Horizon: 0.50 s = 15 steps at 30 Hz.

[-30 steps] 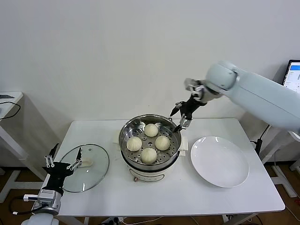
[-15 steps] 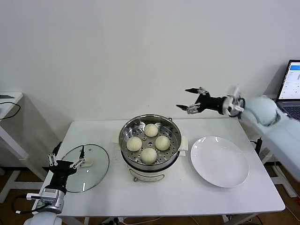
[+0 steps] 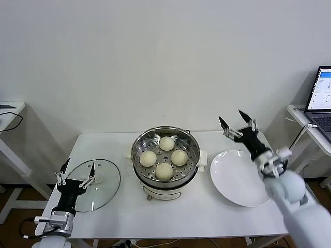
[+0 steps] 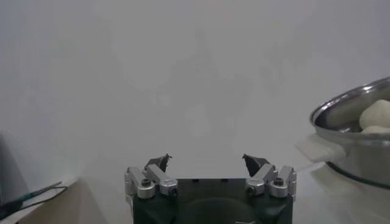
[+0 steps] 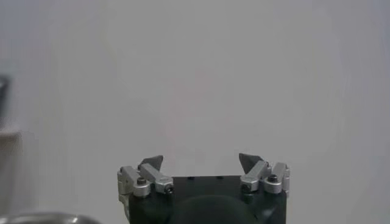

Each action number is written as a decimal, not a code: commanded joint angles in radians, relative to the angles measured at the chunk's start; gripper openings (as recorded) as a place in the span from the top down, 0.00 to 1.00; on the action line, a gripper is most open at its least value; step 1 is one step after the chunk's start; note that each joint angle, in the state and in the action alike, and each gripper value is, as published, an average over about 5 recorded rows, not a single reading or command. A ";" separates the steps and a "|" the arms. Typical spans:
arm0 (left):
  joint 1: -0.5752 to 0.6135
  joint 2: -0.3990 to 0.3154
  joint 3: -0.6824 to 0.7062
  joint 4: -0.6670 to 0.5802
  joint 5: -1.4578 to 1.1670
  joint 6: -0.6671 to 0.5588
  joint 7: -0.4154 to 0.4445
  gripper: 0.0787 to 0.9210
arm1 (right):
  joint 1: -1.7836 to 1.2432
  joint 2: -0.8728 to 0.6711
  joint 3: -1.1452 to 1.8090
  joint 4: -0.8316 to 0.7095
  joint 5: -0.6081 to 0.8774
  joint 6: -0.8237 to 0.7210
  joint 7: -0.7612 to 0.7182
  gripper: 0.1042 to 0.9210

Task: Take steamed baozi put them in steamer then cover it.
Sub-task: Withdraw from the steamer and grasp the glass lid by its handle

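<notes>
Several cream-white steamed baozi (image 3: 164,170) lie on the perforated tray inside the shiny steel steamer (image 3: 166,135) at the table's middle; its rim and a baozi also show in the left wrist view as the steamer (image 4: 350,149). The steamer stands uncovered. My right gripper (image 3: 237,124) is open and empty, raised above the far edge of the white plate, right of the steamer. In its own view the right gripper (image 5: 201,161) faces only the wall. My left gripper (image 3: 77,174) is open and empty at the table's front left, over the near edge of the glass lid (image 3: 103,178); in its own view the left gripper (image 4: 206,161) holds nothing.
A large white plate (image 3: 242,178) lies bare right of the steamer. A laptop (image 3: 322,98) sits on a side stand at the far right. Another small table (image 3: 10,111) stands at the far left. The wall runs close behind the table.
My right arm has swung away from the steamer's far rim, rightward, up and toward me, and now hangs over the plate. The left gripper has shifted slightly toward the lid.
</notes>
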 commanded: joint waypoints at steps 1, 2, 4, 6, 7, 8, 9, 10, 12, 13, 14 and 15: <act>0.009 -0.008 -0.006 0.132 0.426 -0.196 -0.103 0.12 | -0.381 0.299 0.173 0.125 -0.067 0.165 0.156 0.12; 0.012 -0.007 -0.010 0.153 0.522 -0.231 -0.135 0.12 | -0.384 0.308 0.169 0.124 -0.071 0.165 0.156 0.12; 0.019 -0.002 -0.022 0.187 0.693 -0.273 -0.192 0.12 | -0.383 0.322 0.160 0.117 -0.080 0.167 0.157 0.12; 0.024 0.008 -0.033 0.222 0.836 -0.296 -0.253 0.12 | -0.377 0.329 0.150 0.108 -0.089 0.168 0.157 0.12; 0.024 0.013 -0.039 0.240 0.896 -0.303 -0.277 0.12 | -0.373 0.331 0.146 0.104 -0.091 0.168 0.157 0.12; 0.025 0.018 -0.043 0.257 0.947 -0.307 -0.298 0.12 | -0.368 0.334 0.142 0.100 -0.093 0.168 0.157 0.12; 0.024 0.024 -0.047 0.273 0.991 -0.310 -0.319 0.12 | -0.363 0.337 0.139 0.096 -0.094 0.168 0.157 0.12; 0.024 0.028 -0.049 0.289 1.032 -0.312 -0.334 0.12 | -0.358 0.340 0.136 0.092 -0.095 0.168 0.157 0.12; 0.021 0.035 -0.052 0.319 1.112 -0.311 -0.360 0.12 | -0.348 0.345 0.131 0.084 -0.095 0.167 0.157 0.12; 0.018 0.038 -0.052 0.335 1.148 -0.311 -0.372 0.12 | -0.344 0.347 0.130 0.080 -0.096 0.167 0.157 0.12; 0.014 0.040 -0.052 0.351 1.178 -0.308 -0.381 0.12 | -0.341 0.349 0.128 0.076 -0.096 0.166 0.157 0.12; 0.010 0.043 -0.050 0.365 1.201 -0.305 -0.388 0.12 | -0.338 0.350 0.126 0.073 -0.096 0.166 0.157 0.12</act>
